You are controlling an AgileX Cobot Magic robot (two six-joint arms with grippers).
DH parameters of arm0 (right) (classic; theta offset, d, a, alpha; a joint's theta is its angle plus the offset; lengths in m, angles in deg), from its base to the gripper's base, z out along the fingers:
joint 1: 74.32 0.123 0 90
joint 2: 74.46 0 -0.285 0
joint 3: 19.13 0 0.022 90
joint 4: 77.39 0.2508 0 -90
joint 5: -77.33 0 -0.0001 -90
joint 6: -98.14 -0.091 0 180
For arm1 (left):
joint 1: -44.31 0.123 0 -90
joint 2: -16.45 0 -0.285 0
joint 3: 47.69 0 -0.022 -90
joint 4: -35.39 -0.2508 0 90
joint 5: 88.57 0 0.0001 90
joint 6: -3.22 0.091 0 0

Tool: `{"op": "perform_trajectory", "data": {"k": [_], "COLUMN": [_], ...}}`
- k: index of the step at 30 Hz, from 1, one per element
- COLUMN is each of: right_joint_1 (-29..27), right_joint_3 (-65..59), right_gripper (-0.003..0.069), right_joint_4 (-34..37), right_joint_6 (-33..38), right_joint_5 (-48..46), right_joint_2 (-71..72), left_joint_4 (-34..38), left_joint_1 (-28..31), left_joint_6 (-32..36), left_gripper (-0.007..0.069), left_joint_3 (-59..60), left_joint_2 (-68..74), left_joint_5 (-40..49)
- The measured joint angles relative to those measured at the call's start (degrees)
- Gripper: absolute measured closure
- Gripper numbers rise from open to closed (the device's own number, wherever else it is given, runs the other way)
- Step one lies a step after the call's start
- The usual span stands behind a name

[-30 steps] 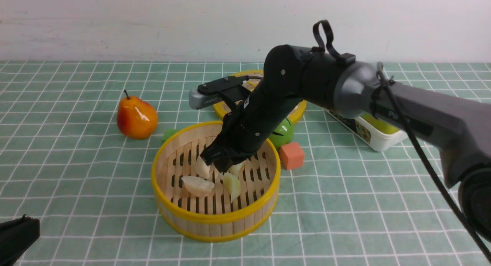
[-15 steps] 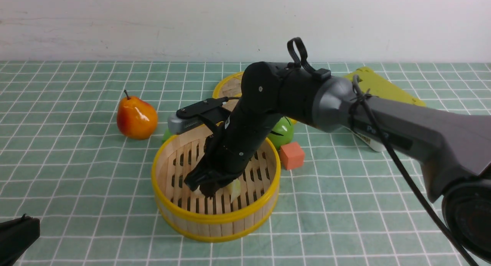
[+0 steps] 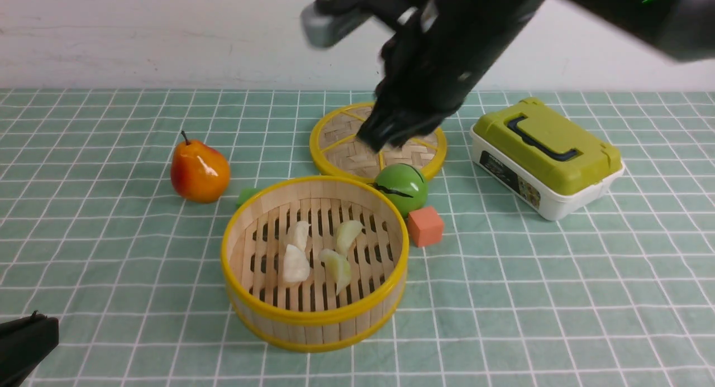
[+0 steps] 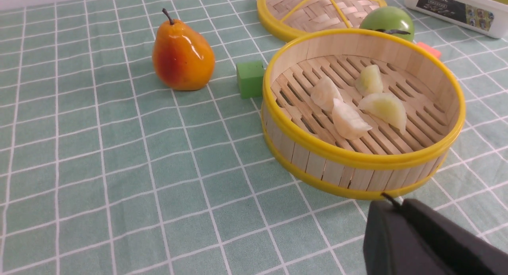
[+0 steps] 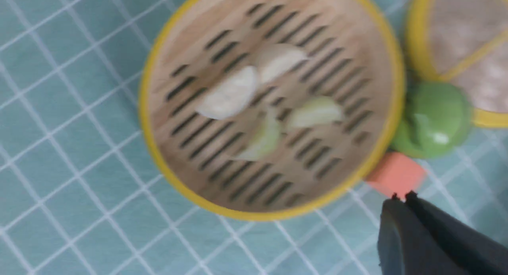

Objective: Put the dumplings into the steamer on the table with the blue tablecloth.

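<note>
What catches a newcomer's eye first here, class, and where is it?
The round yellow-rimmed bamboo steamer sits centre-front, holding four glossy cream crescent dumplings. A shiny orange-red pear stands behind it to the left; the blurred black right gripper hangs high over the scene.

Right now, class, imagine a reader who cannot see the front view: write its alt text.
Four pale dumplings lie in a round bamboo steamer on a teal grid tablecloth. Beside it are a pear, a green apple and an orange cube; behind, a woven lid and a green-lidded box. The blurred right pincer hangs shut above the lid.
</note>
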Motion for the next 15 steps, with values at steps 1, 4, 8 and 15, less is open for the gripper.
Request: {"op": "perform_trajectory", "data": {"k": [1, 4, 8, 15], "right_joint_1": [-0.4, -1.8, -2.6, -2.6], "right_joint_3": [-0.2, -3.5, -13.1, -45.8], "right_gripper": [0.0664, 0.0662, 0.0662, 0.0660], "right_joint_4": [-2.6, -7.6, -8.8, -6.2], "right_joint_6": [-1.7, -6.5, -9.5, -11.9], "right_joint_5": [-0.3, -0.5, -0.8, 25.8], "right_joint_2": [2.6, 9.8, 20.7, 44.6], "left_joint_4": [0.0, 0.0, 0.0, 0.0], "left_joint_1": [0.0, 0.0, 0.0, 0.0], "left_joint_6": [0.0, 0.0, 0.0, 0.0], "left_gripper": [0.0593, 0.0588, 0.0586, 0.0579], "left_joint_3": [0.0, 0.0, 0.0, 0.0], "left_joint_2": [0.0, 0.0, 0.0, 0.0], "left_joint_5": [0.0, 0.1, 0.1, 0.2]}}
